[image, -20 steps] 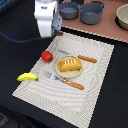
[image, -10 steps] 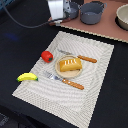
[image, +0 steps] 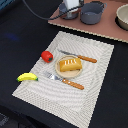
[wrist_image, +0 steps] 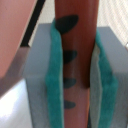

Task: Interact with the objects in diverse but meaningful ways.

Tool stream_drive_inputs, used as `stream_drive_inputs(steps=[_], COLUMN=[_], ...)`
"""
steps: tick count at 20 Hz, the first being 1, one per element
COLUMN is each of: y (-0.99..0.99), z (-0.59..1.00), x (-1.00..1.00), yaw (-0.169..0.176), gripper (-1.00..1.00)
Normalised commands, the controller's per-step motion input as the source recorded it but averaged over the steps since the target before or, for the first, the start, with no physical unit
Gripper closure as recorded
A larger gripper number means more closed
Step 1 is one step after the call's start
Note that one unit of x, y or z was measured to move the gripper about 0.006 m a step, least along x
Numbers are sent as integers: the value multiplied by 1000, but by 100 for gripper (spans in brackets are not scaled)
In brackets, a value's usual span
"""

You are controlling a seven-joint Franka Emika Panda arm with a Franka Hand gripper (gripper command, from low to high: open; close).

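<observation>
Gripper (wrist_image: 75, 75) clamped on sausage stick (wrist_image: 75, 45), pads (wrist_image: 54, 85) squeezing both sides (level). Hovering over grey pot (image: 69, 12), probably to drop it in.

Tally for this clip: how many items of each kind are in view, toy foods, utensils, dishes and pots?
Toy foods: 4 (bread loaf, banana, tomato, sausage stick in the gripper)
Utensils: 2 (knife, fork)
Plates: 1
Pots or bowls: 3 ()
Total: 10

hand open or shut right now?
Shut on the sausage stick. In the wrist view both green pads press against its sides, with no gap showing. The exterior view shows the gripper by the grey pot.
</observation>
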Motion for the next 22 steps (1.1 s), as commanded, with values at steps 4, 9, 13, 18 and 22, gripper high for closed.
stream_drive_inputs(steps=[4, 9, 13, 18, 22], y=[511, 558, 650, 739, 768], z=[491, 362, 220, 186, 104], x=[787, 758, 751, 721, 609], yaw=[0, 0, 2, 5, 4], gripper=[100, 100, 100, 100, 100])
